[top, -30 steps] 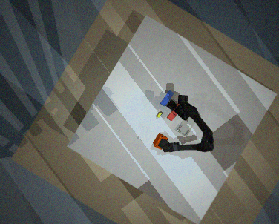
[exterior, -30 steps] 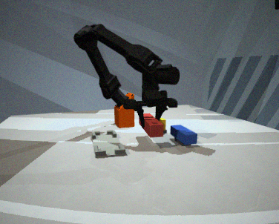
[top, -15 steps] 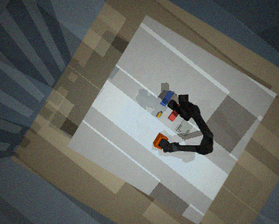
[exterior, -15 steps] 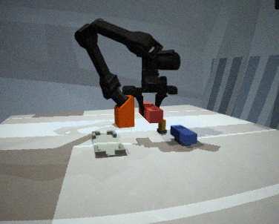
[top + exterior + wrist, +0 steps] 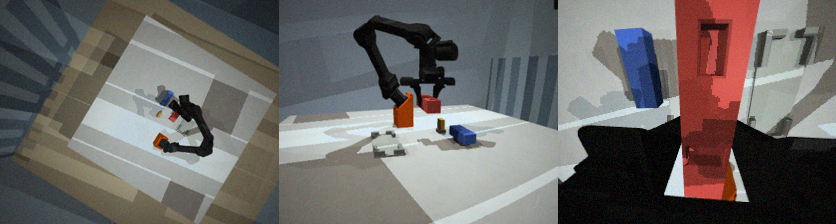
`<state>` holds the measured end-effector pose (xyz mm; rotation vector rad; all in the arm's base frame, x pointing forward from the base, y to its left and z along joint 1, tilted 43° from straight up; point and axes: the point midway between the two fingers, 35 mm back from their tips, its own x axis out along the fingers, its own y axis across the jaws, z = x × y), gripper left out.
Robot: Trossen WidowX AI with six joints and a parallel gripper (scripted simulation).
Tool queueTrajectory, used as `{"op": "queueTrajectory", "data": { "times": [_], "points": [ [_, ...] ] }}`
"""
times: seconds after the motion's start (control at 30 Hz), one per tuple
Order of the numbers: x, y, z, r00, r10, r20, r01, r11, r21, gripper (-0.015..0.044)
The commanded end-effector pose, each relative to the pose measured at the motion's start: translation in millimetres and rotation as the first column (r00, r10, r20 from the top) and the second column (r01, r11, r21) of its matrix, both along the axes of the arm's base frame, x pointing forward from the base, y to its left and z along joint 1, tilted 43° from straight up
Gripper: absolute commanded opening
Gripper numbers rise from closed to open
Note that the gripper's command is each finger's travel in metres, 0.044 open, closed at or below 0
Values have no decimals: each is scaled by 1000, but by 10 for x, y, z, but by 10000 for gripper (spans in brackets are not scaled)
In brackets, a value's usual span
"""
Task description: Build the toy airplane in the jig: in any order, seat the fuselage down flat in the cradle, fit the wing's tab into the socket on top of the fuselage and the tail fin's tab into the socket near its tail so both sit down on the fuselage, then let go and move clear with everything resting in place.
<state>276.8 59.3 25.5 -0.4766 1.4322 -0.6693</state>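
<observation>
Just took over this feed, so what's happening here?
The arm's hand is holding the red fuselage up off the table. The pale jig has nothing seated in it. The blue wing and small yellow tail fin are unfitted.
</observation>
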Motion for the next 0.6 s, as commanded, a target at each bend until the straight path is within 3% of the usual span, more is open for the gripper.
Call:
{"op": "queueTrajectory", "data": {
  "times": [0.0, 0.57],
  "points": [
    [17, -36, 48, 1000, 3, 3, -3, 1000, 15, 0],
    [92, -523, 194, 999, 29, -14, -29, 999, 34, 0]
  ]
}}
